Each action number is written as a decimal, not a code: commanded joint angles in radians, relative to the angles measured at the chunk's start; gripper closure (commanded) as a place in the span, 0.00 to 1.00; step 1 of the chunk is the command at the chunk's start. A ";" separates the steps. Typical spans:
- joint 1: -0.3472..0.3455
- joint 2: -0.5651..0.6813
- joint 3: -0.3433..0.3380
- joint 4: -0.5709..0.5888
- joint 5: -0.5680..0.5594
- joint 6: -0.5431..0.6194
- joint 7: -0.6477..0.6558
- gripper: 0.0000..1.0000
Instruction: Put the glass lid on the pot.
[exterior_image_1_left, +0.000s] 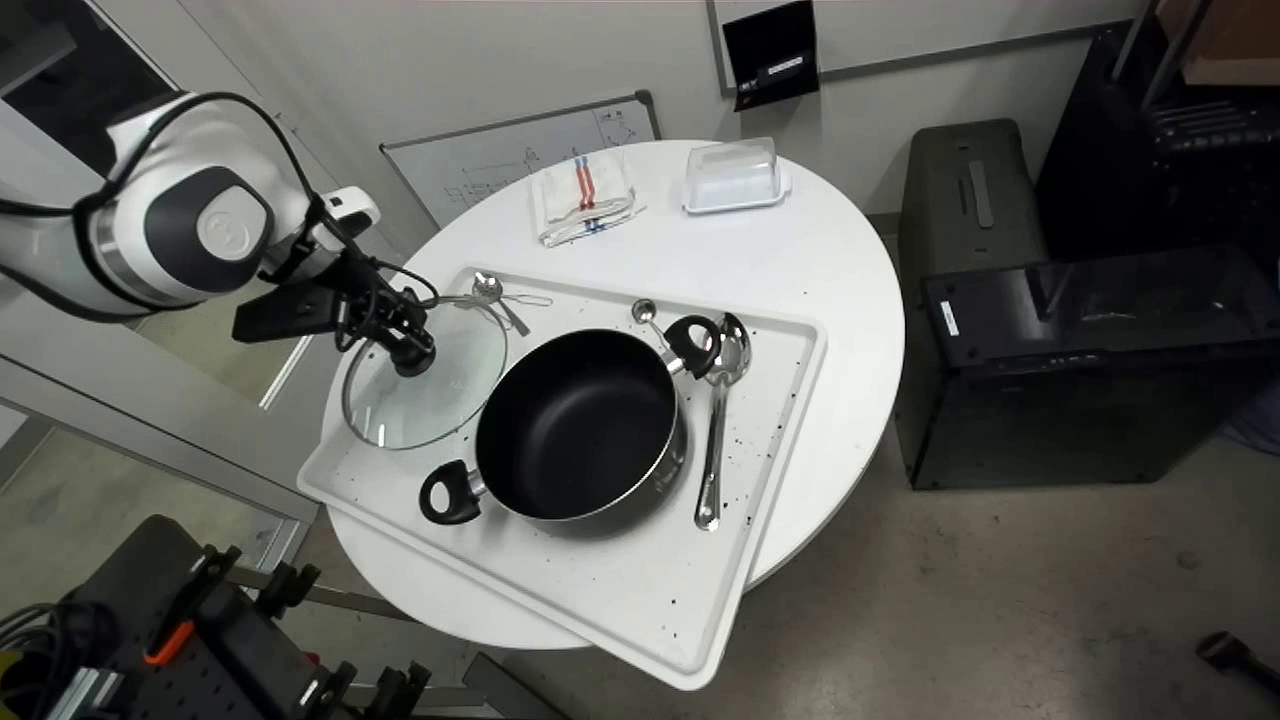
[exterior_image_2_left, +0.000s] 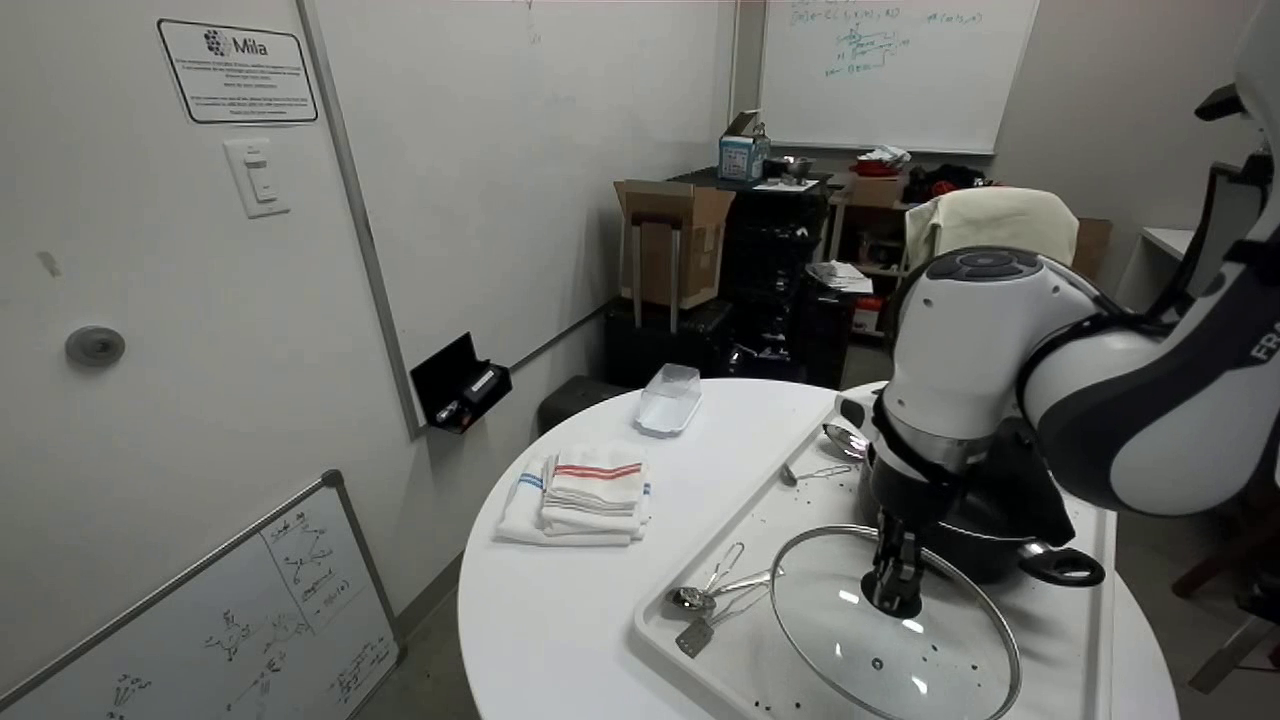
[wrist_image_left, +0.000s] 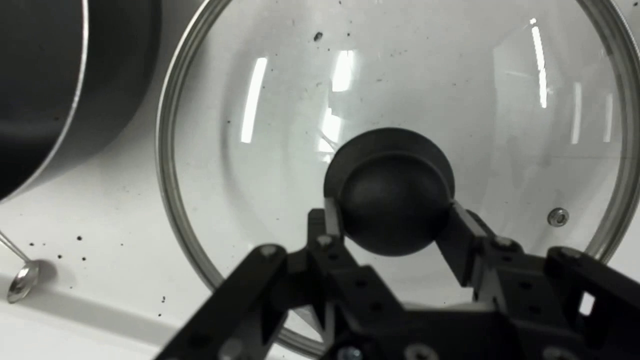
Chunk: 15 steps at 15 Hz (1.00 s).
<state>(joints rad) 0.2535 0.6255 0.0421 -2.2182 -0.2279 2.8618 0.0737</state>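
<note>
The glass lid (exterior_image_1_left: 455, 385) is a clear disc with a metal rim and a black knob (wrist_image_left: 392, 200). It is over the tray's left part in an exterior view, beside the pot; it also shows in an exterior view (exterior_image_2_left: 935, 660) and the wrist view (wrist_image_left: 270, 190). My gripper (wrist_image_left: 392, 212) has a finger against each side of the knob, closed on it. I cannot tell whether the lid touches the tray. The black pot (exterior_image_1_left: 580, 430) stands uncovered on the tray; the arm partly hides it in an exterior view (exterior_image_2_left: 985, 555). Only its edge shows in the wrist view (wrist_image_left: 40, 100).
The white tray (exterior_image_1_left: 640, 600) lies on a round white table (exterior_image_1_left: 840, 330). Small utensils (exterior_image_1_left: 490, 290) lie by the lid. A ladle (exterior_image_1_left: 645, 312) and a large spoon (exterior_image_1_left: 715, 430) lie by the pot. A folded towel (exterior_image_1_left: 585, 195) and a butter dish (exterior_image_1_left: 735, 175) are at the back.
</note>
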 joint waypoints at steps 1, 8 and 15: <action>-0.036 -0.139 0.043 -0.080 0.034 -0.067 -0.058 0.76; -0.011 -0.299 0.002 -0.160 -0.026 -0.139 -0.029 0.76; -0.046 -0.378 -0.068 -0.219 -0.079 -0.139 -0.008 0.76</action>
<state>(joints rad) 0.2239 0.3177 0.0016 -2.3931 -0.2676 2.7399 0.0453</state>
